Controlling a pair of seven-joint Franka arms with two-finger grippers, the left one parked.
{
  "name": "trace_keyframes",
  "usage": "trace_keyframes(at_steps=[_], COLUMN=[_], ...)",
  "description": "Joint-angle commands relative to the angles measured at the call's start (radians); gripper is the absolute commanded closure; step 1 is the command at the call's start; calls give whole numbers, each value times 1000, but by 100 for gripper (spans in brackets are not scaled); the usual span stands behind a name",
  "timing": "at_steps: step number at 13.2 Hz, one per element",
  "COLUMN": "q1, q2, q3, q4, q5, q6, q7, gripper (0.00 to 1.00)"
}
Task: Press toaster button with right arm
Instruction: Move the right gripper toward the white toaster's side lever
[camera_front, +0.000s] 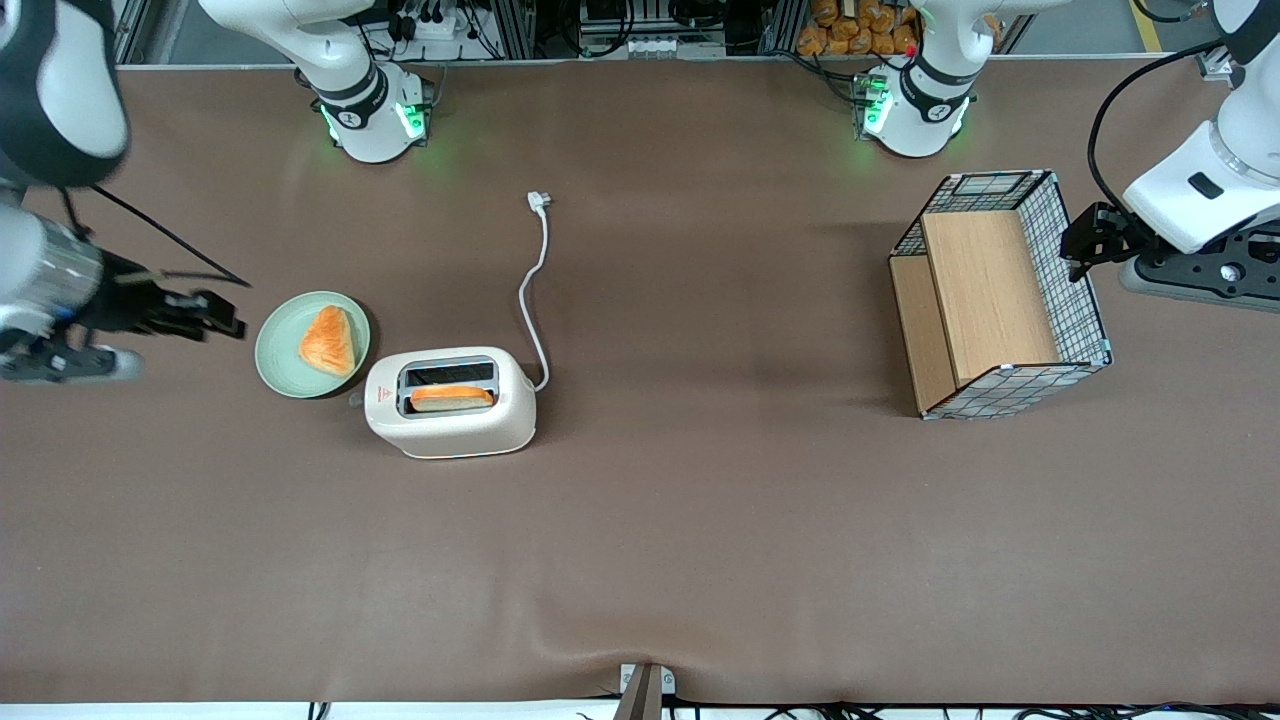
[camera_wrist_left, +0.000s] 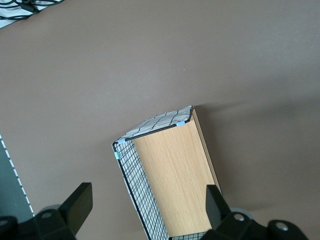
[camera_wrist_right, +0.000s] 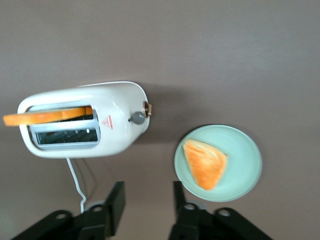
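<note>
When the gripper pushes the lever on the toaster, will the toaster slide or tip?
The toaster looks wide and low, so it probably will not tip. Its cord lies loose, so it might slide on the table. The open gripper is apart from the lever.

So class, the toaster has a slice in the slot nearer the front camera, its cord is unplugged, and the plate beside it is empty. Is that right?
Not quite: the plate is not empty. The front view shows a triangular pastry on it. The toaster does hold a slice in the nearer slot, and its plug lies loose on the table. The gripper, jaws open, hovers beside the plate toward the working arm's end.
</note>
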Motion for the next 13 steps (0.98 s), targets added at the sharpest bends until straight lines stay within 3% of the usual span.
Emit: trace_keyframes(at_steps=[1,2,4,10,13], q1=[31,36,30,37,22], q2=[28,52,88,167,181], q3=[-8,-8,-8,-8,-8], q4=[-74,-78,-103,-144,-187], q5=[64,83,213,266,408], q6=[104,121,159,280,291], q7=[7,7,-4,-80,-232], gripper=[96,100,100,100,100])
